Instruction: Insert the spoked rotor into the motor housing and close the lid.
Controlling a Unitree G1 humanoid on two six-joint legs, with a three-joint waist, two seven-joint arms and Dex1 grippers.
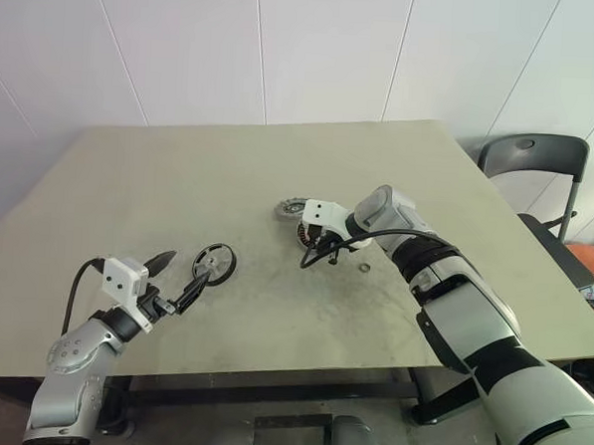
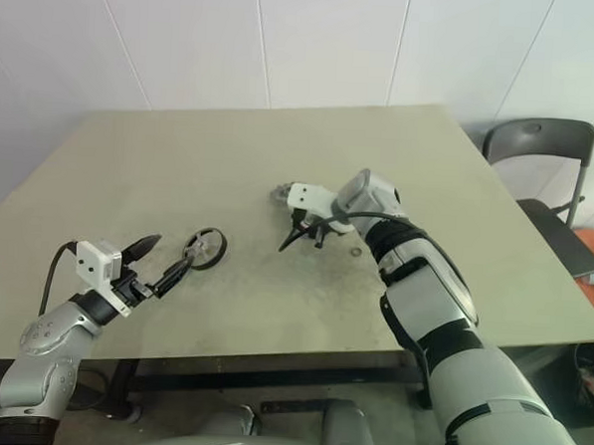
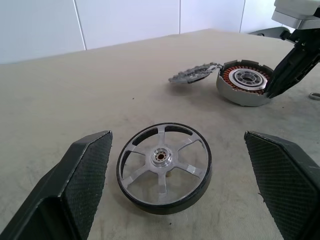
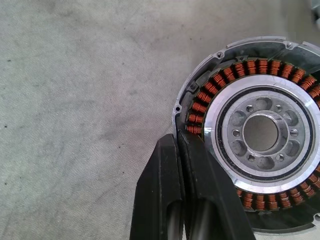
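Observation:
The spoked rotor [image 3: 164,167], with a dark rim and silvery spokes, lies flat on the table right in front of my left gripper [image 1: 187,269]. That gripper is open, one finger to each side of the wheel and not touching it. The motor housing [image 4: 260,132], with copper windings around a silver centre, sits mid-table and looks tipped up on one edge [image 3: 245,82]. My right gripper [image 4: 179,137] is shut on the housing's rim, one finger outside and one over the windings. The ribbed grey lid [image 3: 195,74] lies just beside the housing on its far left.
A tiny loose ring [image 1: 362,268] lies on the grey table [image 1: 180,177] just right of the housing. A dark chair [image 1: 534,160] stands beyond the table's right edge. White wall panels rise behind the table.

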